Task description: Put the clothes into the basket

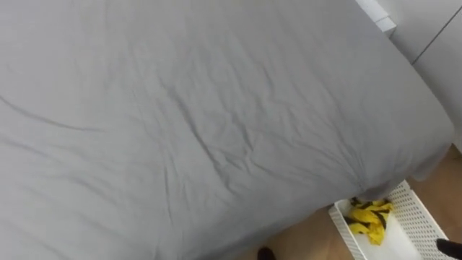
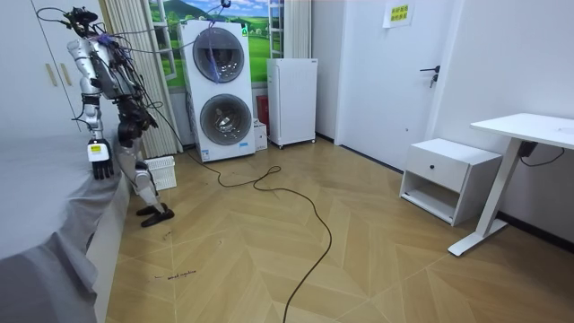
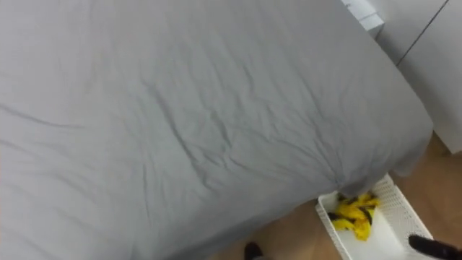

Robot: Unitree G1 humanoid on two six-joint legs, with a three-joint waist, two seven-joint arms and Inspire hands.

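yellow-black garment in the basket, bed sheet bare, task looks done
garment (image 1: 369,217) lies in white basket (image 1: 419,209), lower right, on the floor at the bed (image 1: 216,108) corner. left hand (image 2: 100,160) hangs by the bed edge; dark shape at lower right is probably the right hand (image 3: 433,245); can't tell grip on either. washer stack (image 2: 220,90) and desk (image 2: 525,130) well clear.

Silver-grey limbs, black joints, what look like dark cables overhead.
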